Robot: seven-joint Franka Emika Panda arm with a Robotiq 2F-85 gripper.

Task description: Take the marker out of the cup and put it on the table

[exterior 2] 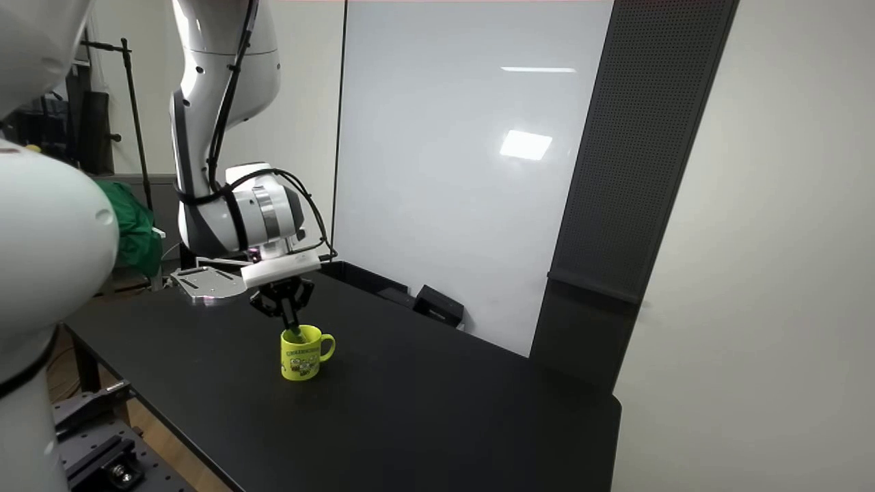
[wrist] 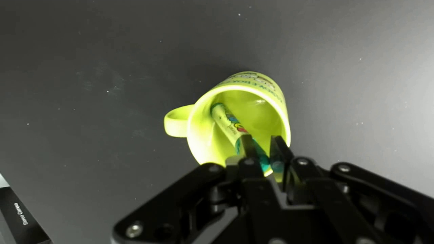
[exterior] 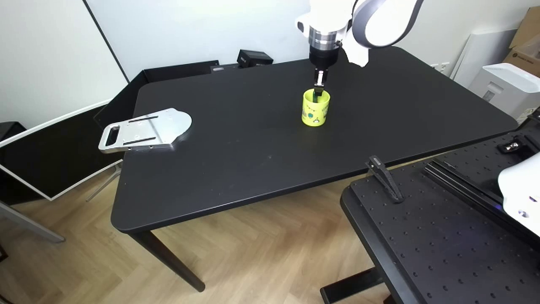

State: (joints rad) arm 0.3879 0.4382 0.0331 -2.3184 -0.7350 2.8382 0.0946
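Note:
The yellow cup stands upright on the black table; it shows also in an exterior view, handle towards the whiteboard. In the wrist view, the marker leans inside the cup, its pale printed barrel low and its teal end up between my fingers. My gripper has its fingers close together, about a marker's width apart, around the teal end. The left finger hides part of the marker. In both exterior views my gripper points down into the cup's mouth.
A flat silver metal plate overhangs one table end. A black box stands behind the far edge by the whiteboard; it shows in the wrist view too. A black perforated surface stands beside the table.

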